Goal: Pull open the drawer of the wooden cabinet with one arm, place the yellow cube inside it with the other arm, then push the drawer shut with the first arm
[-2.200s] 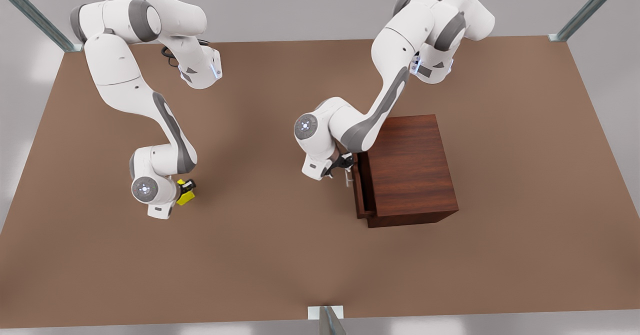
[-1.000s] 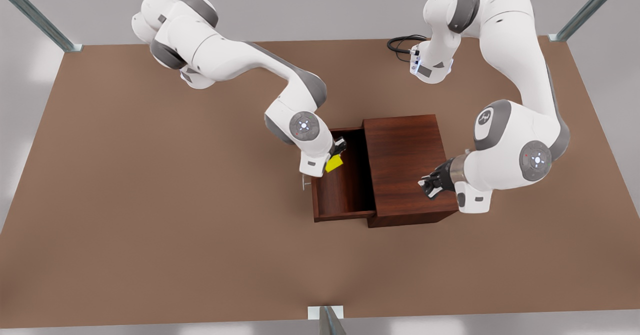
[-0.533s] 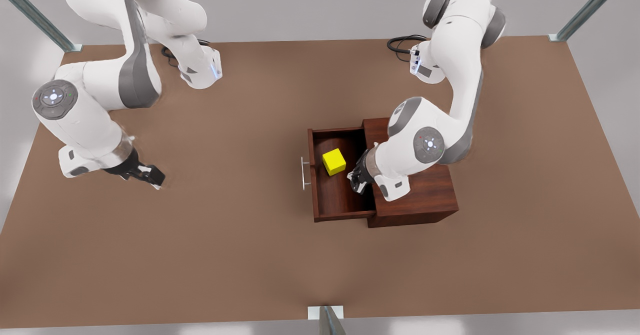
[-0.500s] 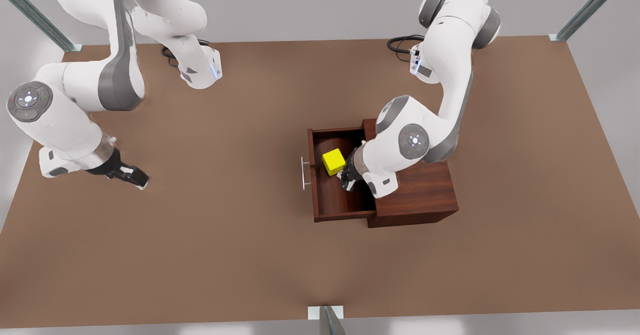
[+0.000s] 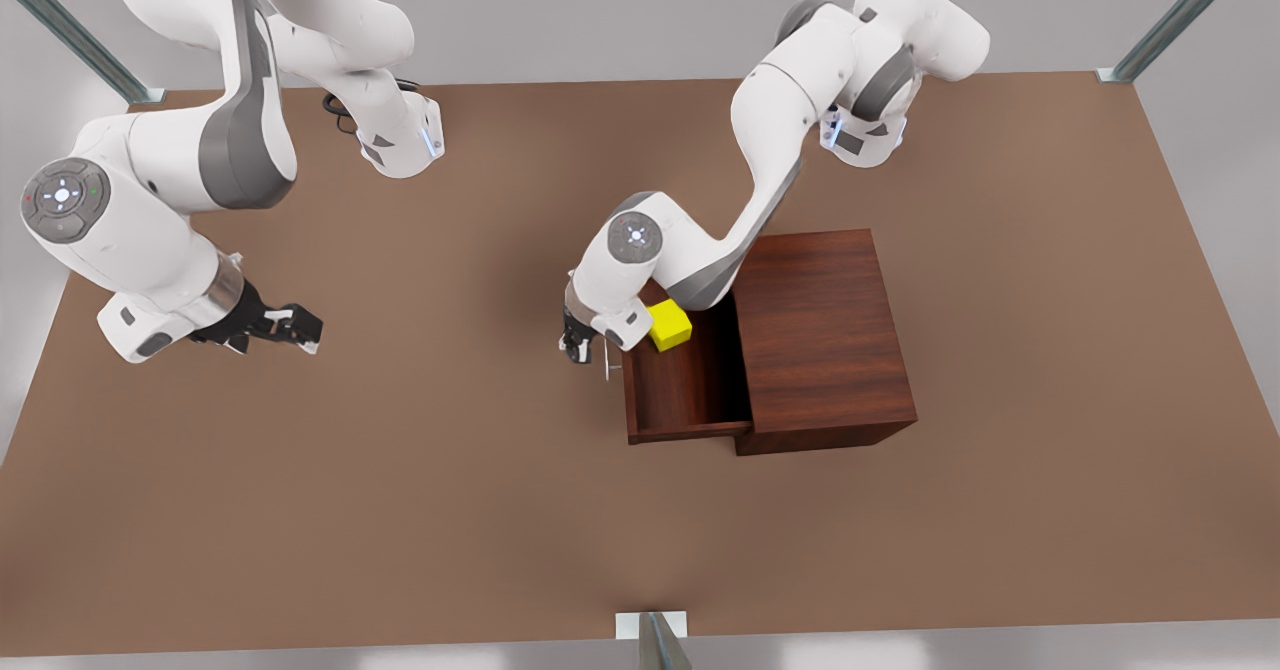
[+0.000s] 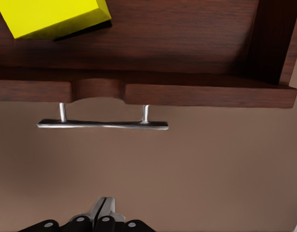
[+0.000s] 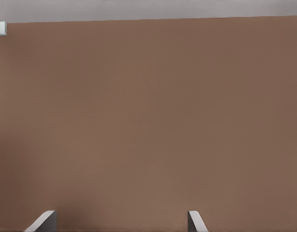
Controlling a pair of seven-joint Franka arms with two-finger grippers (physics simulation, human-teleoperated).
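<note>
Drawer [image 5: 690, 390] first: in the front view I see it pulled well out of the wooden cabinet [image 5: 825, 335], toward the front view's left, with the yellow cube [image 5: 670, 325] sitting inside it near the front panel. The silver handle [image 5: 606, 360] sticks out from the drawer's front. My left claw [image 5: 575, 345] hangs just beside that handle, on the side away from the cabinet, and its arm reaches over the drawer's far corner. The right claw [image 5: 295, 325] is well apart from all this, out over the bare counter [image 5: 500, 510] at the front view's left, its fingers spread and holding nothing (that arm waits).

From the left wrist view I look straight at the drawer front [image 6: 139, 92] with its shallow notch above the handle [image 6: 102, 124], a thin bar on two short posts. The cube [image 6: 51, 17] rests on the drawer floor just behind the front panel. The left claw's fingertips [image 6: 104, 212] are pressed together, gripping nothing, and stand apart from the handle with bare counter between.

From the right wrist view I see plain brown counter [image 7: 148, 121] running up to a grey wall, and the two tips of the right claw [image 7: 120, 221] set wide apart.
</note>
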